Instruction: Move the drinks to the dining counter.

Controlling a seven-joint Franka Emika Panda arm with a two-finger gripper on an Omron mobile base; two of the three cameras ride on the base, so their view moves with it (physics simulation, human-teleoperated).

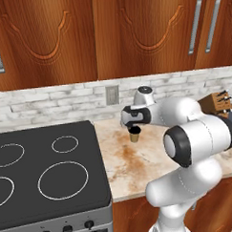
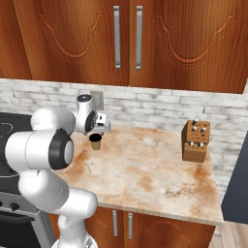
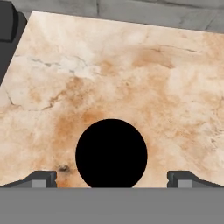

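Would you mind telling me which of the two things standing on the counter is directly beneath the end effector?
The paper cup, near the stove, sits under the open end effector; the knife block stands far off by the brick wall.

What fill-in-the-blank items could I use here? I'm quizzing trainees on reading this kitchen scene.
1. The hand hangs directly above the paper ____, its fingers wide apart.
2. The cup stands on the counter to the right of the black ____.
3. The brown knife block stands at the counter's back, near the white-brick ____.
4. The cup stands ____, its dark mouth facing up toward the hand.

Missing words: cup; stove; backsplash; upright
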